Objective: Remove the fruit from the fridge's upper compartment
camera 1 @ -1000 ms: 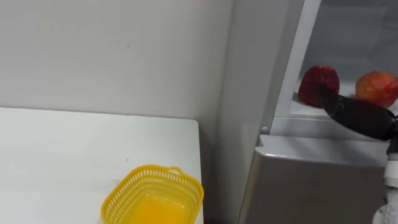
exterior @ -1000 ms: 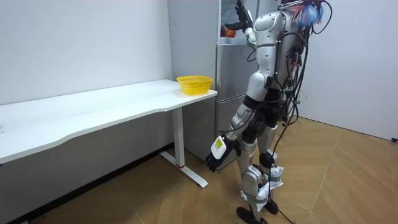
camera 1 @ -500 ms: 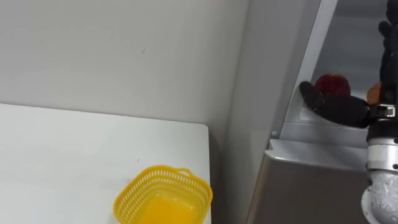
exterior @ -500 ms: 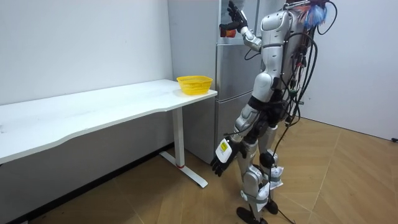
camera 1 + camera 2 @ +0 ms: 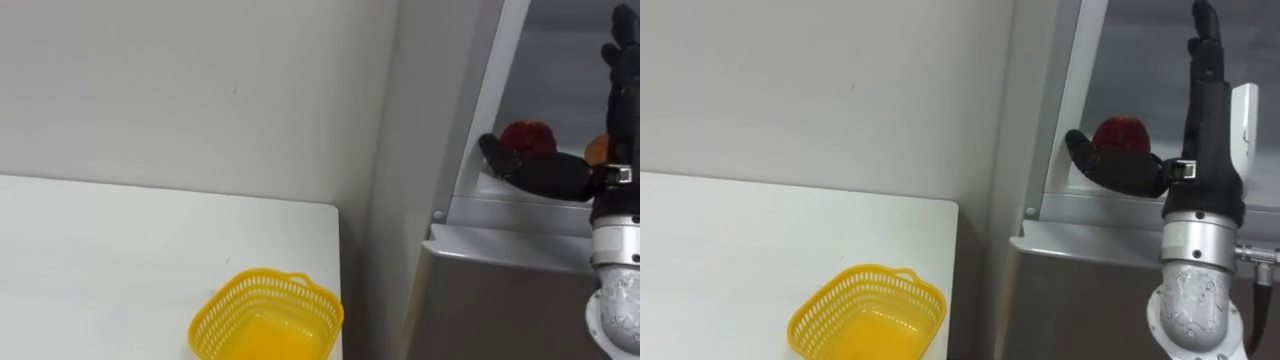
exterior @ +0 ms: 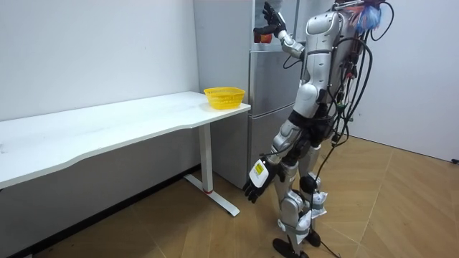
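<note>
A red apple [image 5: 527, 138] sits on the shelf of the open upper fridge compartment [image 5: 560, 60]. A second, orange-red fruit [image 5: 597, 150] lies to its right, mostly hidden behind my wrist. My right hand [image 5: 552, 176] is raised into the compartment directly in front of the apple. It is open, with its thumb stretched left under the apple and its fingers [image 5: 1205, 70] straight up. Whether it touches the apple I cannot tell. My left hand [image 6: 253, 186] hangs open by my thigh.
A yellow mesh basket [image 5: 268, 318] stands empty on the right end of the white table [image 5: 100, 260], close to its edge. The grey fridge [image 6: 269, 107] stands right beside the table, its lower door [image 5: 500, 300] shut. I stand upright facing it.
The view has shifted a little. My right hand has moved a little, fingers still upright, thumb under the apple. The apple has stayed on the shelf.
</note>
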